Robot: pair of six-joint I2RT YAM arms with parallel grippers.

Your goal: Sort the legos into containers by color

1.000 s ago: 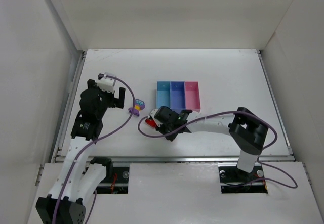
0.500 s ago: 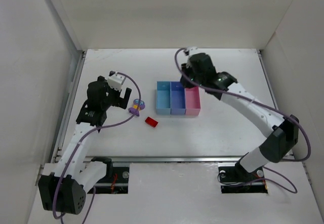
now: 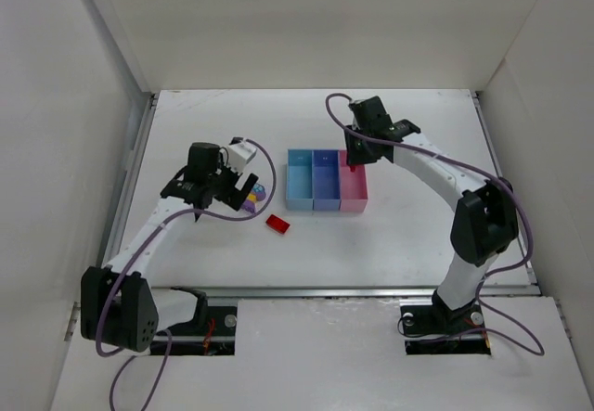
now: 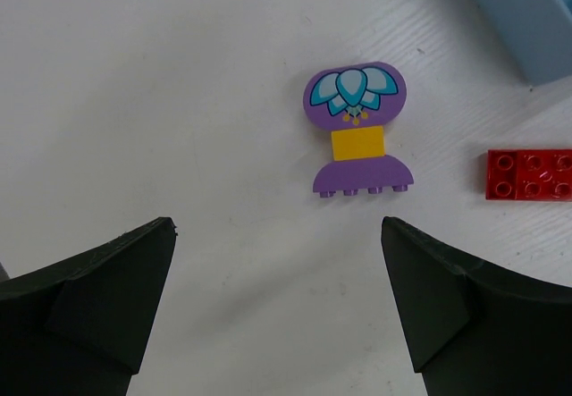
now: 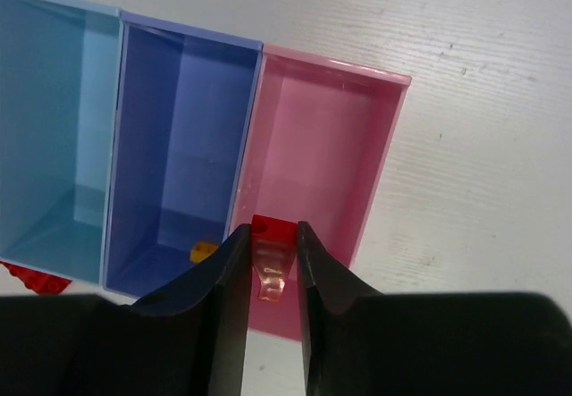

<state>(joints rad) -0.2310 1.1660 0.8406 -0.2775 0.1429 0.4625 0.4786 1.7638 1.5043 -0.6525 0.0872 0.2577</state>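
My right gripper point(image 5: 271, 235) is opening to let go of a small red lego point(image 5: 273, 230) over the pink bin point(image 5: 340, 67). In the top view it point(image 3: 355, 159) hovers at that bin's far end point(image 3: 354, 194). The blue-violet bin point(image 5: 179, 74) holds an orange-yellow lego point(image 5: 204, 251). The light blue bin point(image 5: 45, 101) shows no lego. My left gripper point(image 4: 277, 235) is open and empty, just short of a purple, lilac and yellow lego piece point(image 4: 357, 128). A red lego point(image 4: 529, 174) lies to that piece's right.
The three joined bins point(image 3: 325, 179) stand mid-table. The red lego point(image 3: 277, 224) and the purple piece point(image 3: 252, 195) lie on the white table left of the bins. White walls enclose the table on three sides.
My right arm has swung from beside the red lego on the table to over the pink bin, with a red lego in its jaws. My left gripper has moved right, towards the purple piece.
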